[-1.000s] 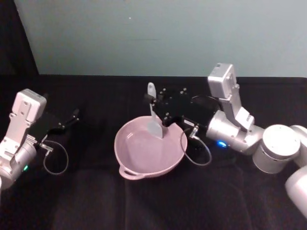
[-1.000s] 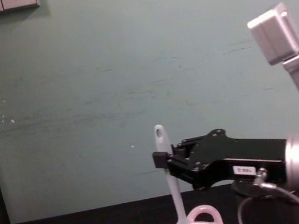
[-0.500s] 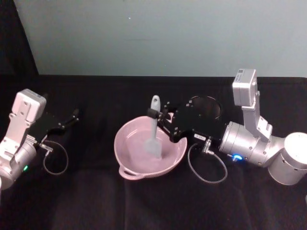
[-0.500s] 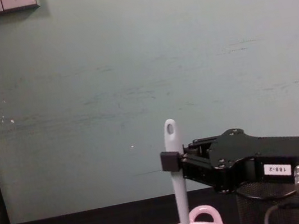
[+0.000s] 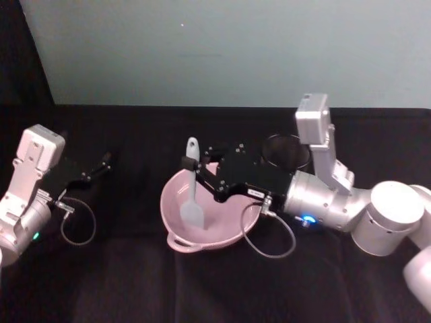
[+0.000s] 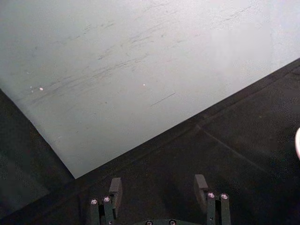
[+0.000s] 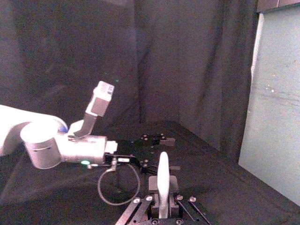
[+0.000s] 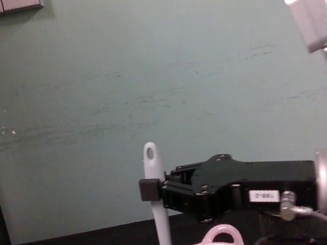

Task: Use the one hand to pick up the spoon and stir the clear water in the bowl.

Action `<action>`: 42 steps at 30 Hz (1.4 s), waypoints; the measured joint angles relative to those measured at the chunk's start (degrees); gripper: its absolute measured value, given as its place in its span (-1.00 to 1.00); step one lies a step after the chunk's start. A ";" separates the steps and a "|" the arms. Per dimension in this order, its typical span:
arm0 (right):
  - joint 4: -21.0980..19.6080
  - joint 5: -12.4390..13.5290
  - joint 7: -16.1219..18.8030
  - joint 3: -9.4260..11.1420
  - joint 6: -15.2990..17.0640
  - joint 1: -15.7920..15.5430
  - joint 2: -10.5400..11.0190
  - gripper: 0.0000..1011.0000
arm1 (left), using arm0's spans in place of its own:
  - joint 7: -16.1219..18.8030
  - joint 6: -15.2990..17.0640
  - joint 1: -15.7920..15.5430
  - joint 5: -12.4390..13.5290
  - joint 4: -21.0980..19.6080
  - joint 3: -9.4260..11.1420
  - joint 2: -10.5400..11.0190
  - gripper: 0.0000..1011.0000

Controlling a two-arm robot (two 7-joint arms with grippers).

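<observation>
Right end effector (image 5: 190,163), reaching in from the right, is clenched on the upper handle of the white spoon (image 5: 192,195). The spoon stands nearly upright, blade down inside the pale pink bowl (image 5: 232,232) at the middle of the black tabletop (image 5: 215,289). Left end effector (image 5: 101,163), fingers spread and grasping nothing, sits near the tabletop's left edge. A black mesh cup (image 5: 286,149) stands behind the right end effector.

Right gripper (image 5: 191,163) reaching left – fingers (image 8: 148,189) pinched shut, left gripper (image 5: 102,163) parked aside, fingers (image 6: 115,187) apart
</observation>
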 joint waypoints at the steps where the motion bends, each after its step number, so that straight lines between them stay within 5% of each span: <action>1: 0.78 -0.47 -0.54 -0.28 -0.25 0.55 -0.60 -0.77 | 0.00 0.00 0.00 0.00 0.00 0.00 0.00 1.00; 14: 7.46 -6.44 -7.53 -0.05 -3.29 3.69 -5.62 -0.77 | 0.00 0.00 0.00 0.00 0.00 0.00 0.00 1.00; 24: 8.51 -8.51 -8.63 2.23 -3.50 3.83 -4.64 -0.77 | 0.00 0.00 0.00 0.00 0.00 0.00 0.00 1.00; 30: 5.98 -7.23 -5.78 3.27 -2.30 2.51 -2.20 -0.77 | 0.00 0.00 0.00 0.00 0.00 0.00 0.00 1.00; 42: -1.26 0.32 1.42 3.28 0.74 -0.98 2.55 -0.77 | 0.00 0.00 0.00 0.00 0.00 0.00 0.00 1.00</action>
